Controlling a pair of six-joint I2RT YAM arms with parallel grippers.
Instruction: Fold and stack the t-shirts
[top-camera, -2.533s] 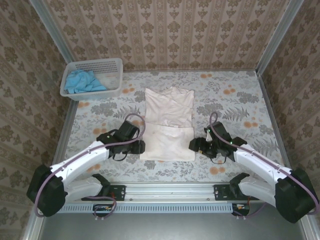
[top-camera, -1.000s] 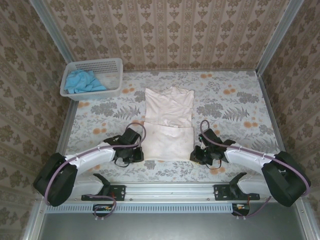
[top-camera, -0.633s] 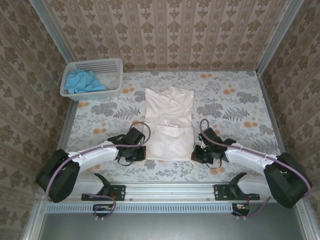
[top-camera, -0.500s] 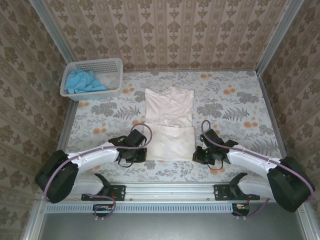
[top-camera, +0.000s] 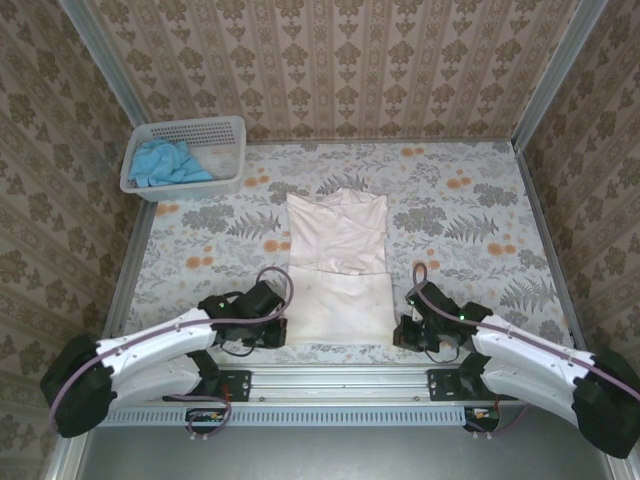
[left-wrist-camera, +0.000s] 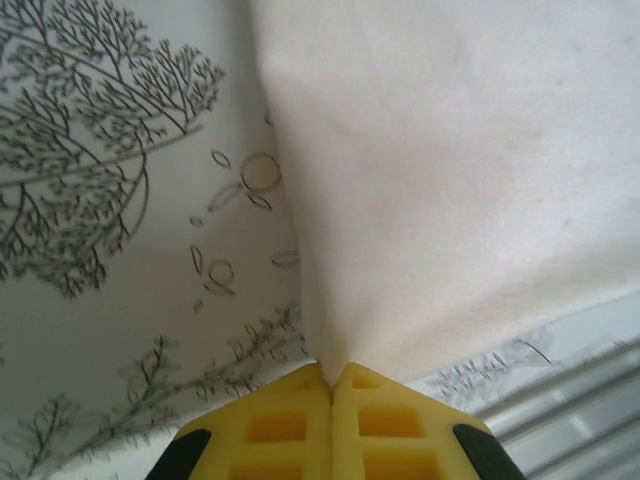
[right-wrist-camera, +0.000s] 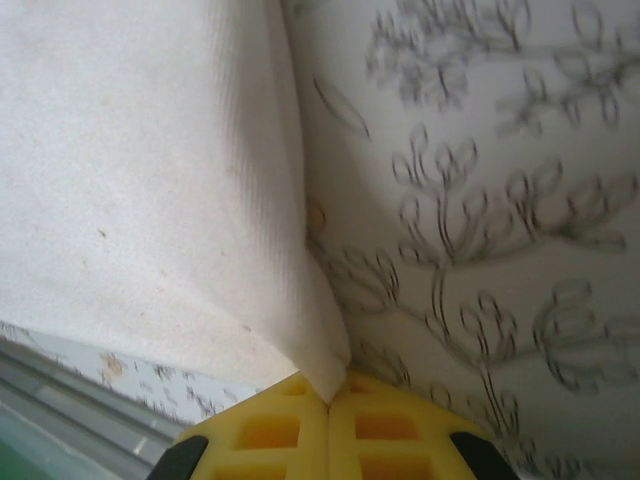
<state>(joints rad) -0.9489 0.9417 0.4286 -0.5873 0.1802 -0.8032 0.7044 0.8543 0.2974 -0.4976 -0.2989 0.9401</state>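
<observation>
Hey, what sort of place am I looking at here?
Likely a staged robot laundry-folding cell, not a home: wallpapered walls in metal framing, a floral table bearing a cream t-shirt, a basket holding a blue t-shirt.

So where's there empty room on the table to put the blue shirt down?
The widest bare patch of table lies between the cream-white t-shirt and the right wall. A smaller one lies left of that shirt, between the basket and the left arm. The near edge is crowded: the left gripper and right gripper each pinch a shirt corner there.
</observation>
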